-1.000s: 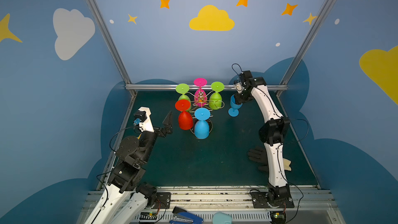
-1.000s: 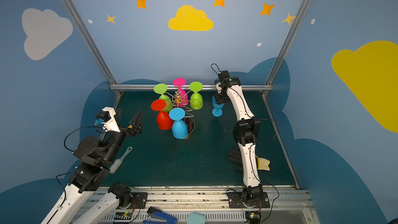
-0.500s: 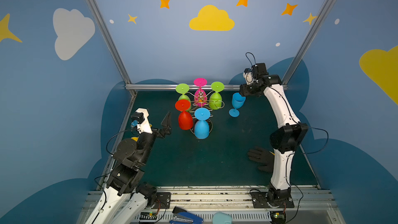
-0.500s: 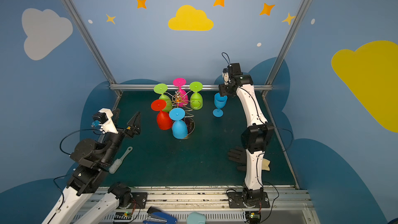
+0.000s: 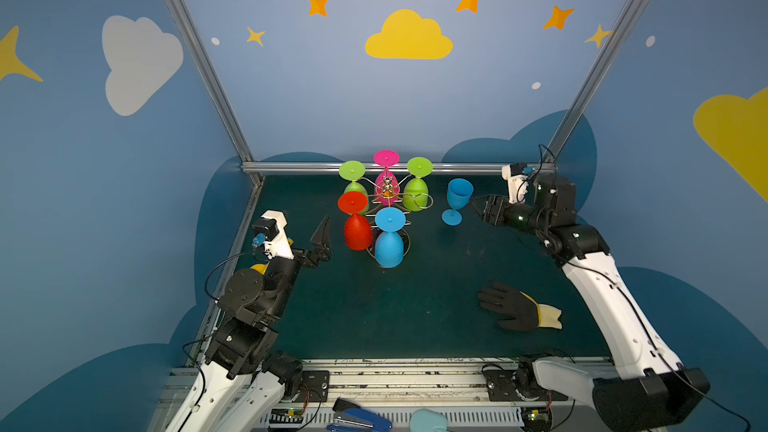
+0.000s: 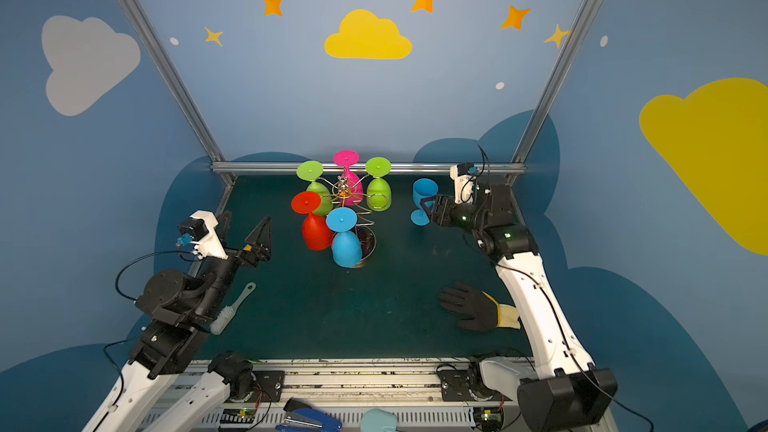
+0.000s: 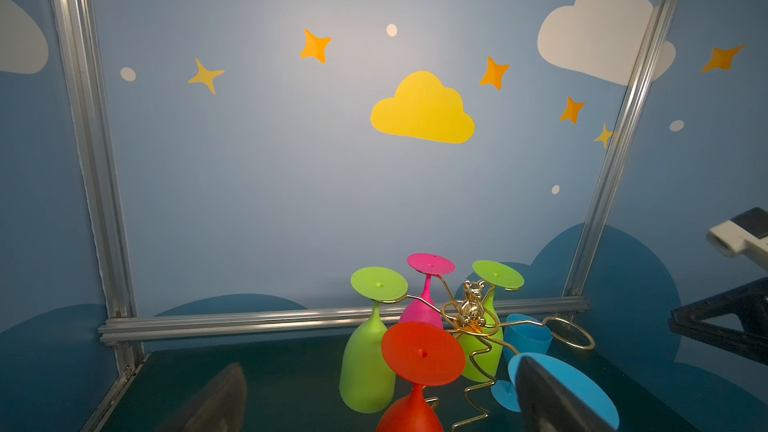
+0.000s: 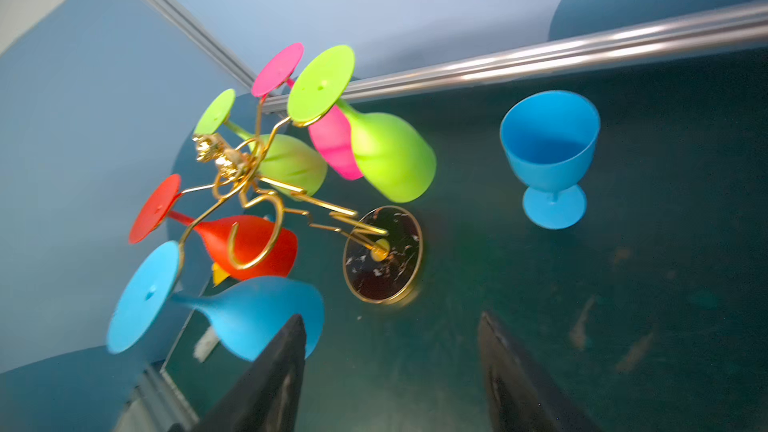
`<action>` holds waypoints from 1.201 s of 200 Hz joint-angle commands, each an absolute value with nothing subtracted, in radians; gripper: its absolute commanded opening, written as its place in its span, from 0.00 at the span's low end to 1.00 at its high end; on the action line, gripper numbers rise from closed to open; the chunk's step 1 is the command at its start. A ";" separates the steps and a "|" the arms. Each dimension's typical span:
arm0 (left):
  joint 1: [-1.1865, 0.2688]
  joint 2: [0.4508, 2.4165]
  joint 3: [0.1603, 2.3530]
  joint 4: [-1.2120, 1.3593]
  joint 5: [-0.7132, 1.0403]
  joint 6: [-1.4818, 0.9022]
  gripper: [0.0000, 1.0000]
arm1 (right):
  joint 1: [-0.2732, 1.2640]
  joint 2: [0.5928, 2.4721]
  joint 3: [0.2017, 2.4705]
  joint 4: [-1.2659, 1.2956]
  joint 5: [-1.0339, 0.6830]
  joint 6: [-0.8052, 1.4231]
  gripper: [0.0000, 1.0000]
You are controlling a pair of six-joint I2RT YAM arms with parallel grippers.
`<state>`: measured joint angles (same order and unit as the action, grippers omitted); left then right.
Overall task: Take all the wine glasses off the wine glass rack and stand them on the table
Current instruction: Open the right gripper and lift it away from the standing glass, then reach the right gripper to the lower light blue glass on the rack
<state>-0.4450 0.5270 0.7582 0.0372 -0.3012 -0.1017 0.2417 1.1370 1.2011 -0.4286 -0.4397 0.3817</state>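
**One glass down, five still hanging**

Nearest me, a black glove [image 5: 511, 311] lies on the dark mat [image 5: 415, 317]. The left gripper [image 6: 243, 234] hovers wide open and empty, short of the rack [image 5: 388, 197], where five glasses [image 5: 357, 230] hang upside down. Beyond, to the rack's right, the blue wine glass [image 5: 457, 199] stands upright on the mat, clear of the wire. The right gripper [image 5: 478, 204] is moving higher up, jaws apart, holding nothing. I'd call the job done for this glass. Both wrist views show the bare loop [image 7: 569, 332] plainly; the right wrist view shows the rack's dark base [image 8: 382, 255] whole.
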 commanded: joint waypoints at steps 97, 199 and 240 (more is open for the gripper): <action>-0.437 0.494 0.741 0.051 -0.276 -0.137 0.99 | 0.550 1.028 1.033 -0.196 -0.475 0.695 0.59; -0.437 0.488 0.732 0.052 -0.272 -0.147 1.00 | 0.697 1.192 1.101 -0.040 -0.416 0.772 0.56; -0.437 0.483 0.729 0.054 -0.273 -0.148 0.99 | 0.706 1.231 1.121 0.014 -0.406 0.804 0.53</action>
<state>-0.4404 0.4946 0.7334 0.0383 -0.2810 -0.1425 0.6991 1.2148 1.0729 -0.0608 -0.4259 0.7776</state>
